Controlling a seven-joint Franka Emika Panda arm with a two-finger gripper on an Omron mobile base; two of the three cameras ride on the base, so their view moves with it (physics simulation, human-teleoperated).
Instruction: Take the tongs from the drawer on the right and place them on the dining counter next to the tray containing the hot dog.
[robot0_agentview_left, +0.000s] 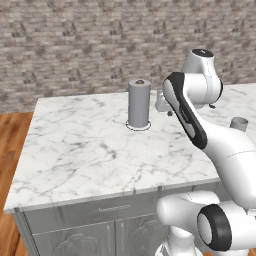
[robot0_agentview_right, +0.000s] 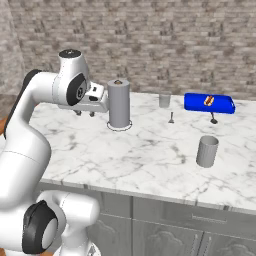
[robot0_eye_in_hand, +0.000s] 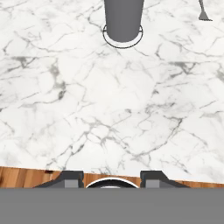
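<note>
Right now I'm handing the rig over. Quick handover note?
Gripper: above the dining counter, beside the tall grey cylinder; nothing seen between the fingertips, open or shut unclear.
Tray: blue, at the counter's far right, hot dog in it.
Also on the counter: grey cup, small cup.
Done: no tongs beside the tray.
Left: open the drawer, take the tongs, place them next to the tray.

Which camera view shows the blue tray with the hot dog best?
The right base view: the tray lies whole on the dining counter, the hot dog on it. The left base view and hand view show counter marble elsewhere.
</note>
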